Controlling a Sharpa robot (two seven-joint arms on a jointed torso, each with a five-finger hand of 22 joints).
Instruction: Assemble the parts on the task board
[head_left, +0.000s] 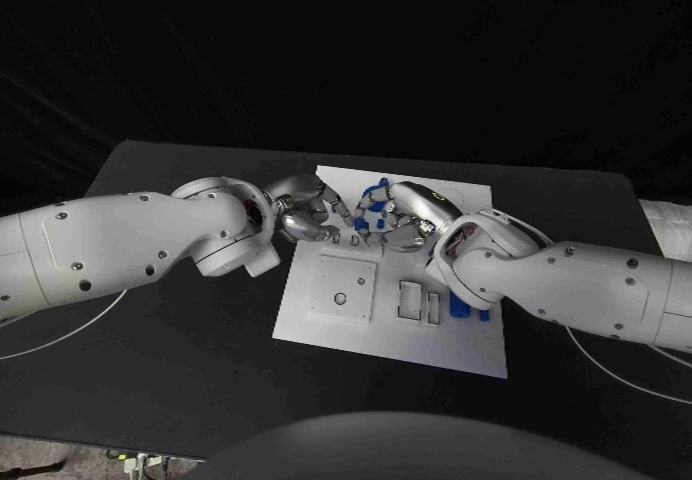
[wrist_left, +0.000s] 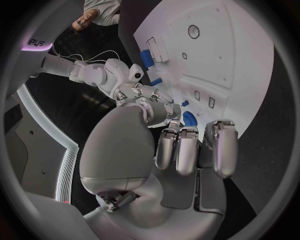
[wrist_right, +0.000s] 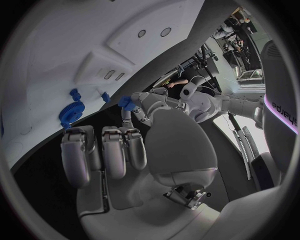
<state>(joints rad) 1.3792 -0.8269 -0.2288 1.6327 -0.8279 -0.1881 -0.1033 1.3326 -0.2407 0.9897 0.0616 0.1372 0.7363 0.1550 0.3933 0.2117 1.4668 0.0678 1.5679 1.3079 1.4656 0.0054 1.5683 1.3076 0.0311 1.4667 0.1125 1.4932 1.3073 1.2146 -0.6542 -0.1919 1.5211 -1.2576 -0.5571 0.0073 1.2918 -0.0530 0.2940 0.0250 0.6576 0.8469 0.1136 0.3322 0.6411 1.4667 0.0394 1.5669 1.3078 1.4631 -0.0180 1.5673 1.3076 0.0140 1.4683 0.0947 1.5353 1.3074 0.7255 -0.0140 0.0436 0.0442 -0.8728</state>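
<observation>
Across the black table the near and left stretches lie bare, with the white task board set in the middle, its far edge close to the table's far edge. From the left edge of the table the left arm reaches in over the board's far left corner, and the left hand hangs there with its fingers curled inward; whether they pinch anything I cannot tell, though the right wrist view shows a small blue piece at that hand's fingertips. On the board, a raised square plate with a round hole sits left of centre, and two narrow slots lie just to its right. Near the board's far edge a blue gear rests on the white surface, with small blue parts beside it, lying between the two hands. More blue pieces stand at the board's right edge, partly hidden under the right arm. The right hand hovers over the board's far right part, fingers bent down toward the blue parts; if they clamp one, I cannot tell. Both hands nearly meet over the far edge.
</observation>
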